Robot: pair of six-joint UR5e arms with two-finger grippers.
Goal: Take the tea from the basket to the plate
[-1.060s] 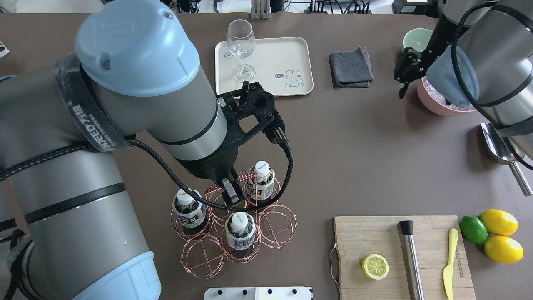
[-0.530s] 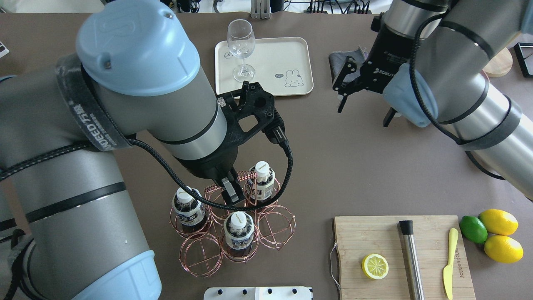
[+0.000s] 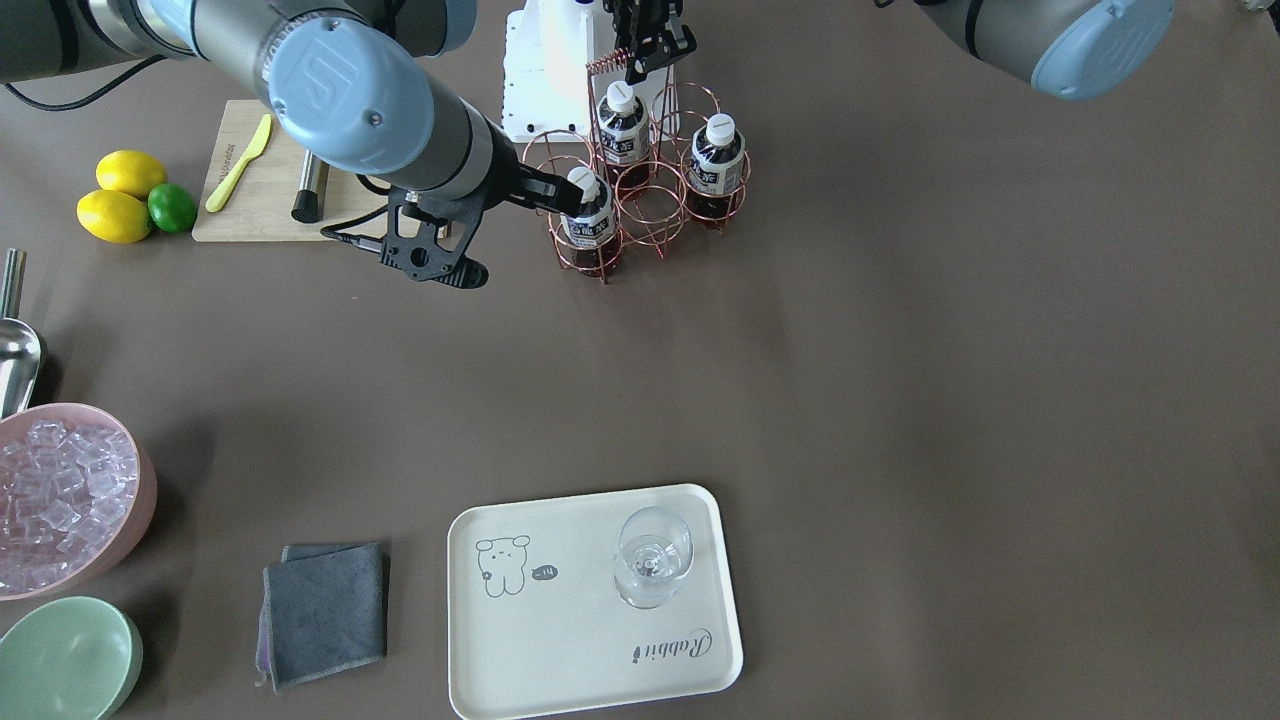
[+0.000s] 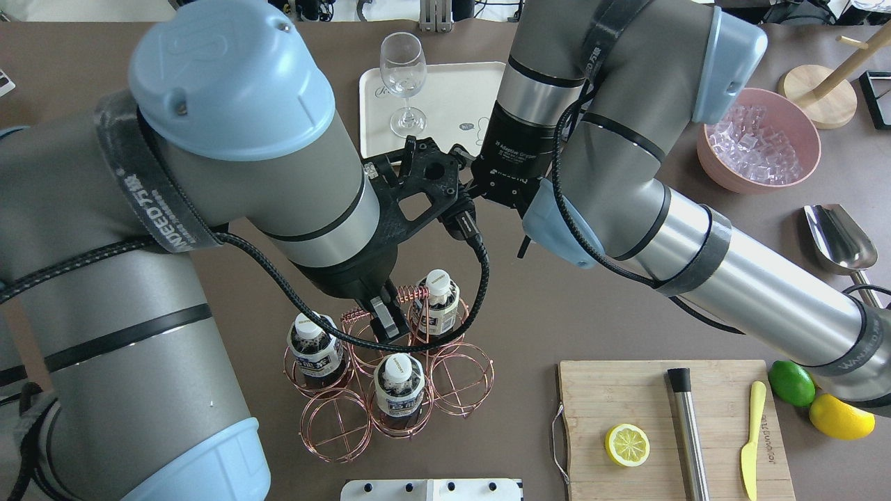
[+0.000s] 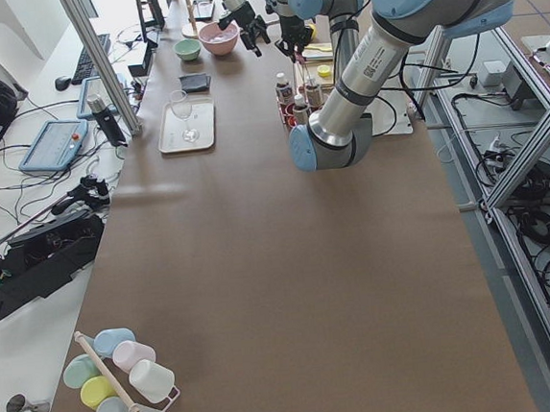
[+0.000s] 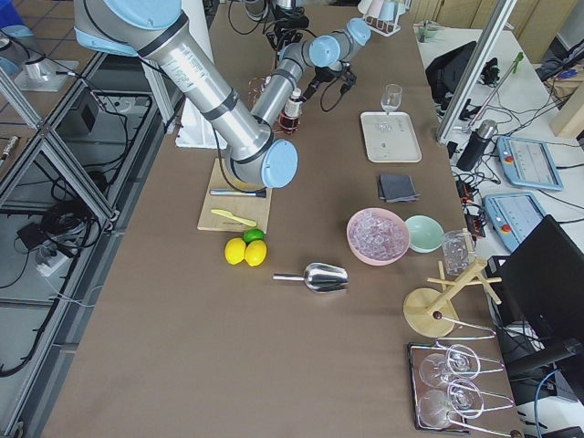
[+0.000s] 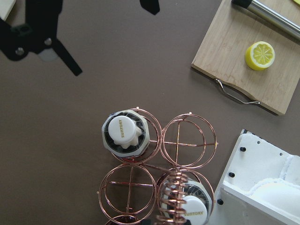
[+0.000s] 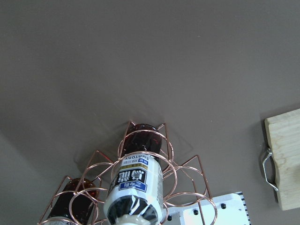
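Your right fingers (image 3: pixel 540 188) swung to the basket (image 4: pixel 339 426), apart, tea bottle (image 3: pixel 590 218) just ahead; left fingers (image 4: pixel 385 320) clamp its handle (image 4: pixel 412 295). Next: straddle, close.

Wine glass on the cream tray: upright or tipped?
Upright: the clear wine glass stands on its foot on the cream rectangular tray.

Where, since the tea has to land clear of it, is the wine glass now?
In the front-facing view the wine glass stands upright on the plate, in its right half, with the rabbit drawing to its left.
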